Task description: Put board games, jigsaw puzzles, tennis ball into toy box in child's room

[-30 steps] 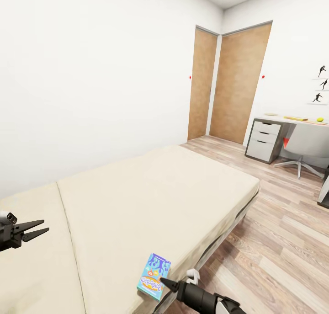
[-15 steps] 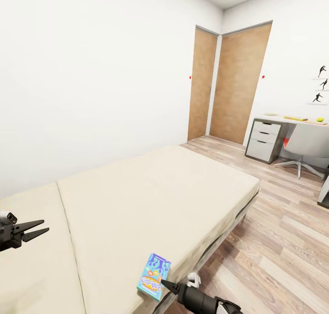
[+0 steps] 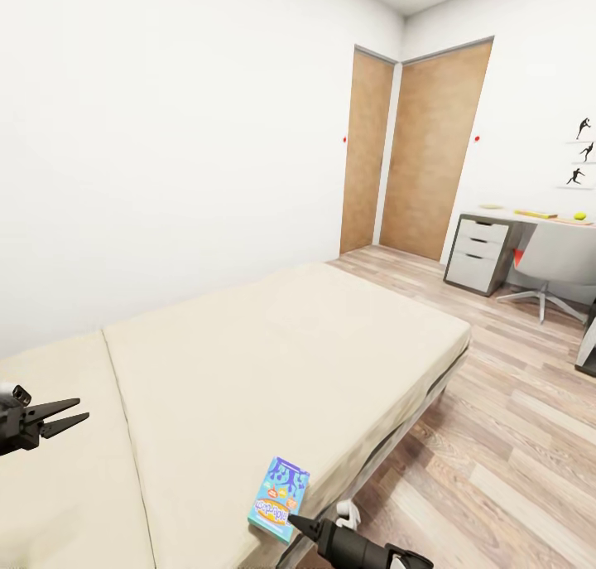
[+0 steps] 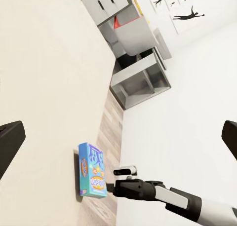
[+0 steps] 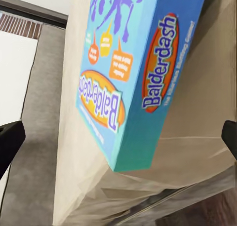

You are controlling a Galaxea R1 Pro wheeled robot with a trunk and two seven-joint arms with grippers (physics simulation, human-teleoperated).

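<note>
A: Head view? Blue board game (image 3: 280, 510) lying flat at the near edge of the bed (image 3: 273, 362), bottom centre of frame. Right gripper (image 3: 298, 525) just beside its lower corner; spread of fingers not discernible here. Left gripper (image 3: 58, 415) at left edge, fingers parted, holding nothing.

B: Left wrist view? Same box (image 4: 92, 170) lower centre, right gripper (image 4: 113, 188) at its end.

A: Right wrist view? Box (image 5: 136, 73), lettered Balderdash, overhanging the mattress edge; dark fingertips (image 5: 10, 142) wide apart at both frame sides, gripping nothing.
</note>
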